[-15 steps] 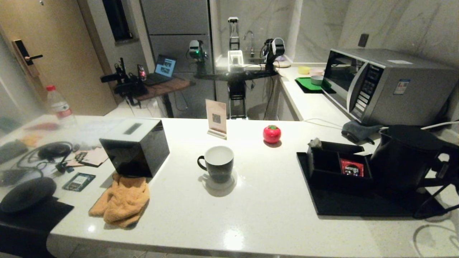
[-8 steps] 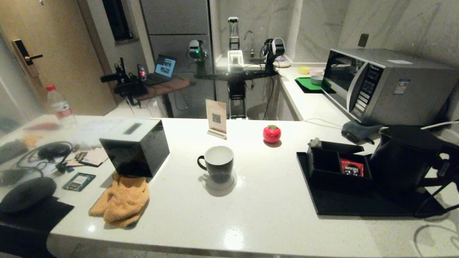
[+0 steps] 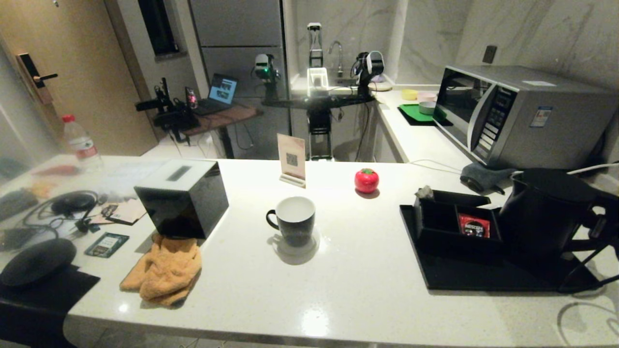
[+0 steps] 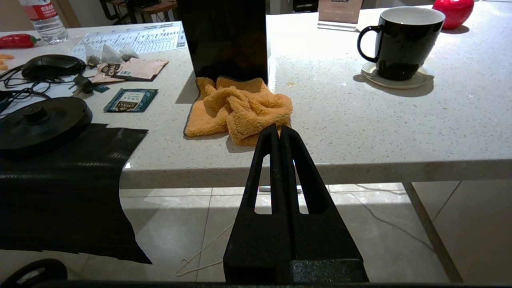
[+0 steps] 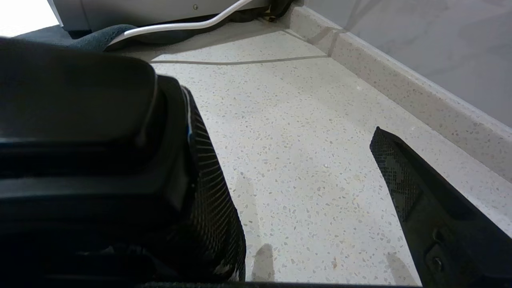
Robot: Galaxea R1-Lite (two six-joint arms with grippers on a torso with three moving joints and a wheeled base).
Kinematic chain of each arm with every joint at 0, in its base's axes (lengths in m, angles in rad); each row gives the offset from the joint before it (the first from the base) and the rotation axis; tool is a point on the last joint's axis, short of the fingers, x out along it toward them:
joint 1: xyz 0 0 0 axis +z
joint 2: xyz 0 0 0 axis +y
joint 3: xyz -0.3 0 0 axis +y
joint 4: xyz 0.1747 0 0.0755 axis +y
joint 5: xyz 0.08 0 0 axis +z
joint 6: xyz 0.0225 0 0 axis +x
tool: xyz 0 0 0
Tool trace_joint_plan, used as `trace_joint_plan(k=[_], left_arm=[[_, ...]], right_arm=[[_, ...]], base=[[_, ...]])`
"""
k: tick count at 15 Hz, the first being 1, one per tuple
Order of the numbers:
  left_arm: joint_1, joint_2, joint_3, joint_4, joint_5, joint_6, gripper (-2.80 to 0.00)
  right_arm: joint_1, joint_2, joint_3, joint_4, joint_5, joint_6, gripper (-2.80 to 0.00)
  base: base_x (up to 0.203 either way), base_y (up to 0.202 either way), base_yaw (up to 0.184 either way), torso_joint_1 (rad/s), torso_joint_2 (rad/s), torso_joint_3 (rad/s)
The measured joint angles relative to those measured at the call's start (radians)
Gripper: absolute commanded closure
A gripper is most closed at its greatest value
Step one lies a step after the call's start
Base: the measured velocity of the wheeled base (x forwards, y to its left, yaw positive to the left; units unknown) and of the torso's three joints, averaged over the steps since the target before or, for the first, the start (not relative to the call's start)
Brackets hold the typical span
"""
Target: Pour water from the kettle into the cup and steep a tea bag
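- Far left, off the head view: left pincer [image 4: 280, 132] closed tight on nothing, parked high in front of the counter's [image 3: 367, 295] front edge, pointing toward the orange cloth [image 3: 164, 270].
- No shift anywhere since a second ago; same picture throughout, so no progress on the pour.
- Middle of the counter: cup [image 3: 291, 220] upright on a pale coaster [image 4: 394, 80], handle to the left, white inside bare as far as can be seen; no water in view.
- Open counter all round the cup, especially toward the front; black box [image 3: 181, 198] and cloth well apart on its left, red tomato-shaped thing [image 3: 366, 181] behind on its right.
- Right of that: black tray [image 3: 483, 275] with a compartment box [image 3: 454, 222]; tea bag [image 3: 424, 192] at the box's far left corner, red sachet [image 3: 474, 226] inside.
- Kettle [image 3: 546, 212] upright on the tray, just beside the box, handle toward the right edge.
- Far right: right pincer [image 5: 280, 116] spread wide at the handle, gripping nothing; only bare counter between the fingers.
- Tight quarters there: microwave [image 3: 522, 116] behind, wall ledge [image 5: 420, 100] close; probably lift first, then swing left over the box.
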Motion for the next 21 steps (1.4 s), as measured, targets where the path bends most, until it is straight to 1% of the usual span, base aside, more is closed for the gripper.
trace_joint_plan(k=[10, 21], left_arm=[[0.0, 0.0, 0.0, 0.0, 0.0, 0.0, 0.0], [0.0, 0.0, 0.0, 0.0, 0.0, 0.0, 0.0]], right_arm=[[0.0, 0.033, -0.029, -0.003, 0.0, 0.001, -2.8], [0.0, 0.027, -0.063, -0.006, 0.001, 0.004, -2.8]], base=[[0.0, 0.0, 0.0, 0.0, 0.0, 0.0], [0.0, 0.0, 0.0, 0.0, 0.0, 0.0]])
